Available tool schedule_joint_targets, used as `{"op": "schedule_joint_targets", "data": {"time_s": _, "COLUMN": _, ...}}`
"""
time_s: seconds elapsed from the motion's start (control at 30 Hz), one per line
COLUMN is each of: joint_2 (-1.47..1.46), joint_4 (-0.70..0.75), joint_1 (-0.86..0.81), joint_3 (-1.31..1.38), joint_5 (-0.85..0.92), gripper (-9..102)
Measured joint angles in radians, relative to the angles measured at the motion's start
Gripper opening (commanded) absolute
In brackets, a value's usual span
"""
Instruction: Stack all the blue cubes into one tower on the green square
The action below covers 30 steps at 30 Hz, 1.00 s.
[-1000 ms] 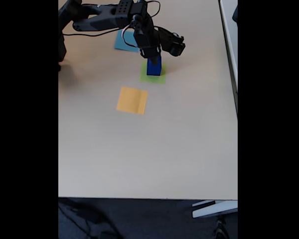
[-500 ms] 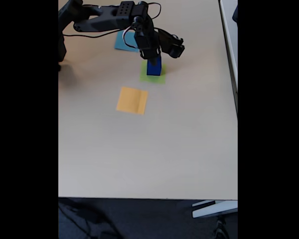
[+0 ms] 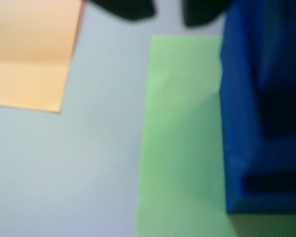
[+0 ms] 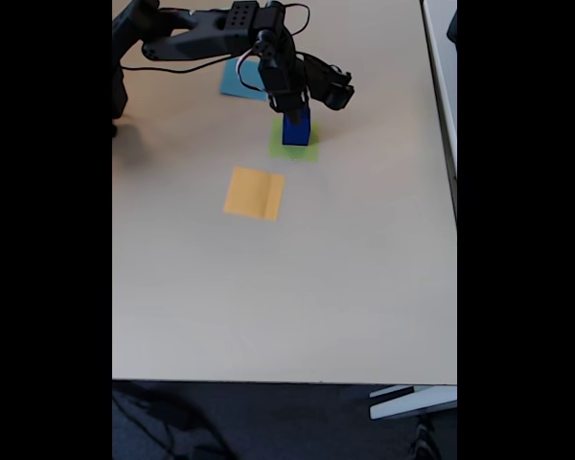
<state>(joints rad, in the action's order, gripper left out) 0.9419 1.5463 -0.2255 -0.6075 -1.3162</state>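
A: Where are the cubes [image 4: 296,127] seen?

B: In the upper middle of the fixed view, stacked as a short blue tower on the green square [image 4: 294,141]. In the wrist view the tower [image 3: 263,123] is found at the right edge, with the green square [image 3: 180,148] spread to its left.

A: And the claw?

B: The gripper [image 4: 289,107] is placed right at the tower's top. Whether it is wide, narrow or clamped cannot be told.

A: Anything else?

B: An orange square [image 4: 254,193] is seen lower left of the green one, and a light-blue square [image 4: 241,81] upper left, on the table [image 4: 297,287].
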Motion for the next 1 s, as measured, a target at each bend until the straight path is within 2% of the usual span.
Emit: {"op": "schedule_joint_targets", "data": {"time_s": 1.0, "joint_2": 0.000, "joint_4": 0.000, "joint_1": -0.014, "joint_3": -0.011, "joint_5": 0.014, "gripper": 0}}
